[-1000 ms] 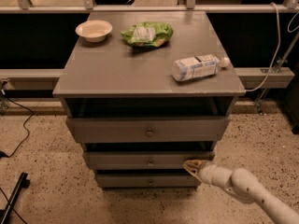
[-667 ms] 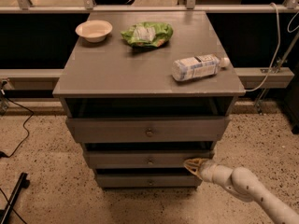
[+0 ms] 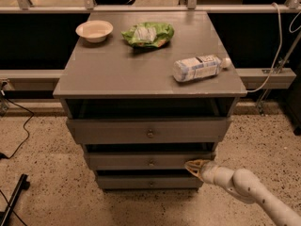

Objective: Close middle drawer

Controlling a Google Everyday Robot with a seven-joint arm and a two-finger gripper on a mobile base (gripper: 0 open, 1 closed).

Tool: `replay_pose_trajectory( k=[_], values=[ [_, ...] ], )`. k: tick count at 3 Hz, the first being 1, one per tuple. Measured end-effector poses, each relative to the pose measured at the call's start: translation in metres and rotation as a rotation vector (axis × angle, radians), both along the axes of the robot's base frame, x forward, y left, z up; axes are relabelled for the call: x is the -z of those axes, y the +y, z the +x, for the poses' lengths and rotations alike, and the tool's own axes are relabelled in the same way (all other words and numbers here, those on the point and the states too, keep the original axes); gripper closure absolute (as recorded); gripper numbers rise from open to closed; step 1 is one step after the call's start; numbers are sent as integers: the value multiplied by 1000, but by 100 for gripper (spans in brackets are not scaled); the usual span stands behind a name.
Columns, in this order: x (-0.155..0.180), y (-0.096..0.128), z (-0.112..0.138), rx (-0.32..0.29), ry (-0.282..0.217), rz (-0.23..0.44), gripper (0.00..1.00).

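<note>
The grey cabinet [image 3: 146, 76] has three drawers. The middle drawer [image 3: 141, 161] has a low flat front with a small knob [image 3: 151, 163] and stands slightly pulled out, less far than the top drawer [image 3: 117, 132]. My gripper [image 3: 194, 166] comes in from the lower right on a white arm. Its yellowish tip rests against the right end of the middle drawer's front.
On the cabinet top lie a white bowl [image 3: 94, 30], a green snack bag [image 3: 147, 34] and a plastic bottle [image 3: 200, 67] on its side. The bottom drawer [image 3: 141, 181] sits below. Cables [image 3: 16, 126] and a black stand foot [image 3: 13, 199] lie on the speckled floor at left.
</note>
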State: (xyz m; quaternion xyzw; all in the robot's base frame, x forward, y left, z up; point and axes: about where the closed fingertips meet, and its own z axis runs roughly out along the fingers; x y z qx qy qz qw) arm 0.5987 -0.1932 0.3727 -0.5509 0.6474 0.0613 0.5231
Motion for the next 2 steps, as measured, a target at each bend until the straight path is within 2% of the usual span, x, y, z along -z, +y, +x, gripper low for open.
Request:
replay_pose_trajectory(
  k=[1, 2],
  values=[
    [7, -25, -35, 3, 50, 14, 100],
    [6, -39, -52, -45, 79, 44, 100]
  ],
)
